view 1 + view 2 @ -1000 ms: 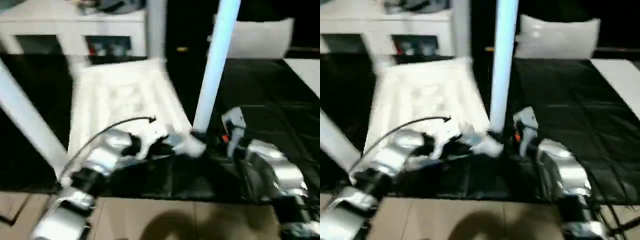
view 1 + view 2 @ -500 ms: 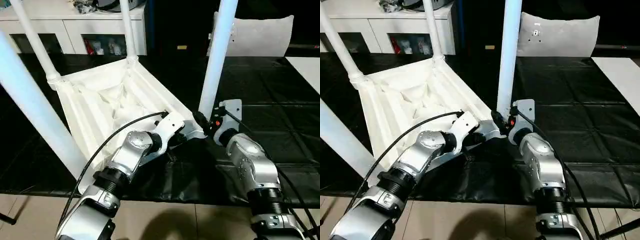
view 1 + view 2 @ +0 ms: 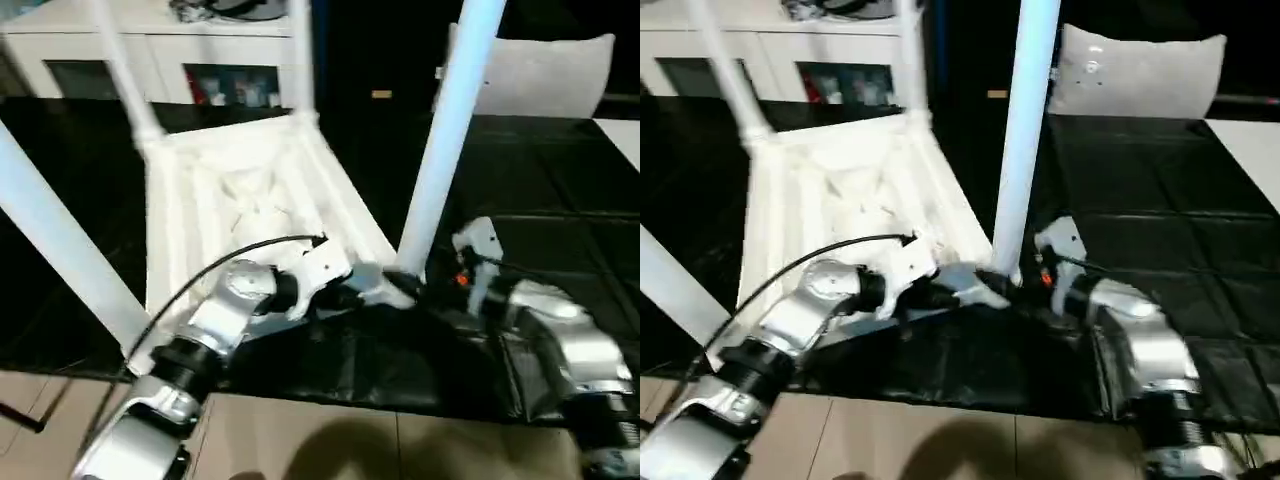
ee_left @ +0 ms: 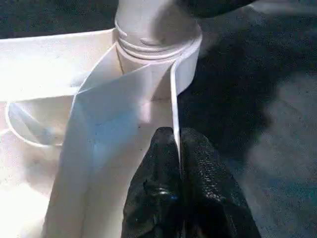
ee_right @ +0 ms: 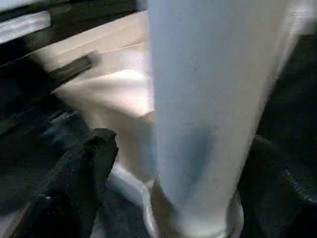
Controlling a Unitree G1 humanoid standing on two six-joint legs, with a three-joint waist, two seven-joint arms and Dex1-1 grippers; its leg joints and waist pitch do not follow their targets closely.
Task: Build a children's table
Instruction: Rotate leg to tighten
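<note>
The children's table lies upside down on the black surface, its ribbed top [image 3: 230, 190] facing up. Several white legs stand in the corner sockets. The near right leg [image 3: 445, 150] rises from its socket [image 4: 156, 44]. My left gripper [image 4: 177, 144] is shut on the thin rim wall of the top, right beside that socket. My right gripper [image 5: 188, 144] is open at the base of the same leg [image 5: 213, 99], one black finger [image 5: 89, 168] on each side and apart from it. Another leg [image 3: 60, 240] slants up at the near left.
The black-covered work surface [image 3: 560, 170] stretches out to the right. A white cabinet [image 3: 150, 45] stands behind the table, and a white panel [image 3: 540, 75] leans at the back right. Tan floor [image 3: 300, 440] runs along the near edge.
My right gripper's fingers have spread off the base of the near right leg. The left gripper stays shut on the rim. The head camera has shifted.
</note>
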